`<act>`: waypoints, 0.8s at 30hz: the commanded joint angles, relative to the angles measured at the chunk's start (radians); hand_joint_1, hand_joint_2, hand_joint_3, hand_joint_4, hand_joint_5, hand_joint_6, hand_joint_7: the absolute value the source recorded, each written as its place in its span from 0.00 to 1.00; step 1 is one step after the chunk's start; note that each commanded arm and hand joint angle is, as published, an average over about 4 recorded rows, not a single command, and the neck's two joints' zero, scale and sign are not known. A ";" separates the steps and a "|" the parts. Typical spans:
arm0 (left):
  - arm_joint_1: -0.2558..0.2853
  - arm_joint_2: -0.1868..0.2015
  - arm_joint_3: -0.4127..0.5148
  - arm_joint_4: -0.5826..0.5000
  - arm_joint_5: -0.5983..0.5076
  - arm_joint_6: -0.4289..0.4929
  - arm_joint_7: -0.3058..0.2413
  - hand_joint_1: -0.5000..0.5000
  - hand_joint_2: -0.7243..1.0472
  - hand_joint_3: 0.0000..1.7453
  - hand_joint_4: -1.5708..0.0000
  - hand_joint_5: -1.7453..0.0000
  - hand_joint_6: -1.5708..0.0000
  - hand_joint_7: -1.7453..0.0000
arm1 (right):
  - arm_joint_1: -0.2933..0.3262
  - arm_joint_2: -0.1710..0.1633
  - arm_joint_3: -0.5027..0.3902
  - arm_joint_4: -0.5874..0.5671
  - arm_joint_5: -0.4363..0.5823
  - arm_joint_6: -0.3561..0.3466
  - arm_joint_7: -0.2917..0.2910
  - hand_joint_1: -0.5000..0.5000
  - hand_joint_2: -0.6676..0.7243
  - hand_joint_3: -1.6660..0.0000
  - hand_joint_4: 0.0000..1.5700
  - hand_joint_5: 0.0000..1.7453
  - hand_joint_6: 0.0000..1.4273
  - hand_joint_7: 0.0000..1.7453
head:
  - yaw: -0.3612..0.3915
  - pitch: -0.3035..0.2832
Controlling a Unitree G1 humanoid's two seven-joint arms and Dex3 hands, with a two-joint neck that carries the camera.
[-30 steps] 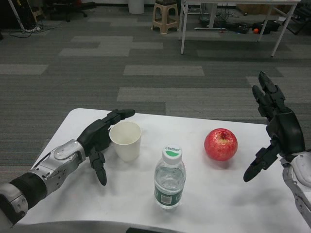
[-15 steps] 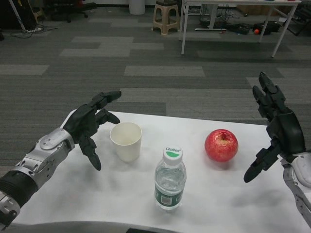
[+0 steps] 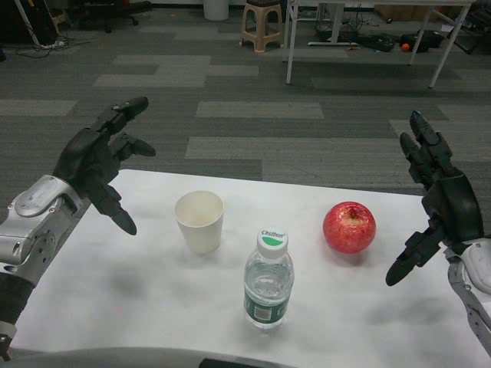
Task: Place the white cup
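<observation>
At the left edge of the frame the left hand (image 3: 96,165) hangs above the counter's (image 3: 138,291) left end, released, its fingers spread and nothing in them; its silver forearm runs down to the lower left corner. The hand is well apart from everything on the counter.

Right of it, left of centre, the cup (image 3: 199,221) stands upright on the counter with its mouth up, no hand touching it. Just below and right of the cup, at lower centre, a bottle (image 3: 268,280) stands upright with a white cap and a green label, near the cup but apart from it. Right of centre an apple (image 3: 349,228), red, sits on the counter with its stem end up.

At the right edge the right hand (image 3: 439,201) is raised beside the apple, released, fingers spread, some pointing up and one pointing down toward the counter; it holds nothing and does not touch the apple.

Across the top of the frame lie grey carpet, a stool (image 3: 261,26) at upper centre and a white table (image 3: 368,31) at upper right.
</observation>
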 commanded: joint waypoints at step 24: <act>0.023 -0.020 0.079 -0.082 -0.041 0.060 -0.012 0.00 0.20 0.05 1.00 0.59 1.00 0.85 | -0.008 -0.015 0.000 -0.003 0.008 -0.002 -0.001 0.04 0.91 1.00 0.00 0.00 0.00 0.00 | 0.003 0.020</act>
